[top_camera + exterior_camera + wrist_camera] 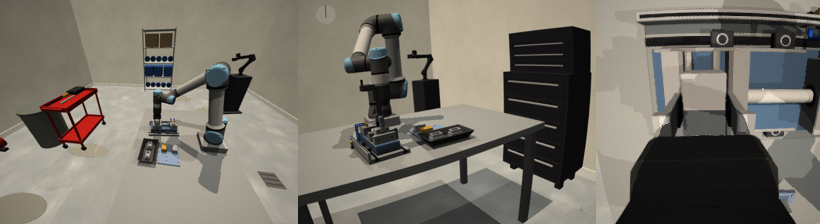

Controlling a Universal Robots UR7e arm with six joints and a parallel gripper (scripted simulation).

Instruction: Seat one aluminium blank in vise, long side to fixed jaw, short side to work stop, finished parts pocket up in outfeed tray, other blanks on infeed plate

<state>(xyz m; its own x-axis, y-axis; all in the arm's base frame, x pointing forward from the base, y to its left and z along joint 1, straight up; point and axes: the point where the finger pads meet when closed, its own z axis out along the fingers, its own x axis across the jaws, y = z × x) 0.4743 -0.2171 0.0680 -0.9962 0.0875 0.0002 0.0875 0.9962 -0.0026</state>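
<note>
A workshop: a black tool chest, a red cart (tools on top) and a shelf rack.

A red cart stands beside a grey bin, carrying a black box and what may be a ruler. A shelf rack holds blue containers. A black drawer cabinet stands near the table.

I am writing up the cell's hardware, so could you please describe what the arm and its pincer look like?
The arm has pale beige tube links, dark grey joint housings and light blue round caps. The pincer is black, with a blocky body and two flat, dark parallel fingers. No cables or markings are visible.
</note>
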